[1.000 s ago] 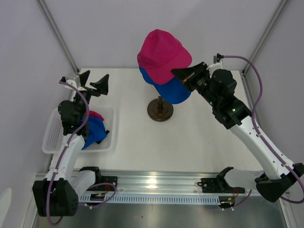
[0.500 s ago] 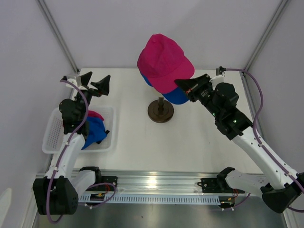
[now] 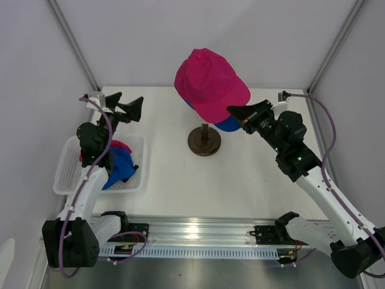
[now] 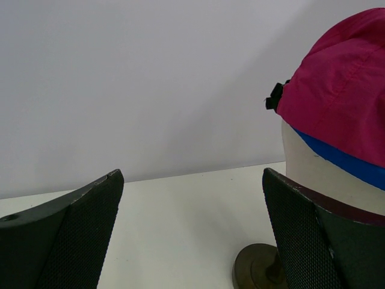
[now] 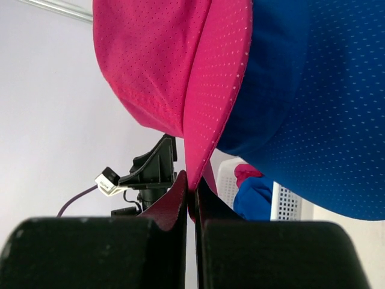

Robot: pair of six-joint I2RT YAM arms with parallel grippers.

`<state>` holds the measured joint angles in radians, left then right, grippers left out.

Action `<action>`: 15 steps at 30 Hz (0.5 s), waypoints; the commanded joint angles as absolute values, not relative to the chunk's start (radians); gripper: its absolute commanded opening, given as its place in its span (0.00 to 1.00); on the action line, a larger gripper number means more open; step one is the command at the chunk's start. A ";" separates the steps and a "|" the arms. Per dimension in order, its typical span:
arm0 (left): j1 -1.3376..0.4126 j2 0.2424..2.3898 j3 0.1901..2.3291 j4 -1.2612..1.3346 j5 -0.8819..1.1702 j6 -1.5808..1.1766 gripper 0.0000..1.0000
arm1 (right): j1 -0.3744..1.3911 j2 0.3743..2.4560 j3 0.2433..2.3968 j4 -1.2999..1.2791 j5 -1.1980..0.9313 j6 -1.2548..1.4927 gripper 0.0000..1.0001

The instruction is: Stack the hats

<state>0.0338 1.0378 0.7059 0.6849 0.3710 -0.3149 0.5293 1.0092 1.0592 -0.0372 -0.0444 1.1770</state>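
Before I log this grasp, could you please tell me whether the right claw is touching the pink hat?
Touching. The right wrist view shows the right claw shut on the brim edge of the pink hat, with no gap between them.

1. The table [image 3: 168,174] is a plain white top with pale walls close around the back and both sides.
2. A dark round stand [image 3: 204,141] sits on it, roughly mid-table and a bit toward the back. A thin post rises from the middle of it.
3. A white plastic basket [image 3: 66,171] with mesh walls sits at the left edge, nearer the front and well apart from the stand.
4. A silver metal rail [image 3: 198,232] runs along the near edge, with the arm bases bolted to it.
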 commanded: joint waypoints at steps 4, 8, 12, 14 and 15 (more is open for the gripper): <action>0.041 1.055 0.772 0.684 0.442 -0.330 0.98 | 0.426 1.034 1.026 -0.127 -0.141 1.183 0.00; 0.040 1.061 0.773 0.681 0.454 -0.330 0.98 | 0.425 1.066 1.038 -0.132 -0.184 1.155 0.00; 0.040 1.065 0.778 0.667 0.463 -0.319 0.98 | 0.416 1.083 1.019 -0.117 -0.222 1.146 0.00; 0.040 1.065 0.779 0.664 0.465 -0.318 0.98 | 0.402 1.092 1.014 -0.109 -0.256 1.140 0.00; 0.040 1.068 0.775 0.663 0.469 -0.318 0.98 | 0.396 1.103 1.015 -0.107 -0.267 1.135 0.00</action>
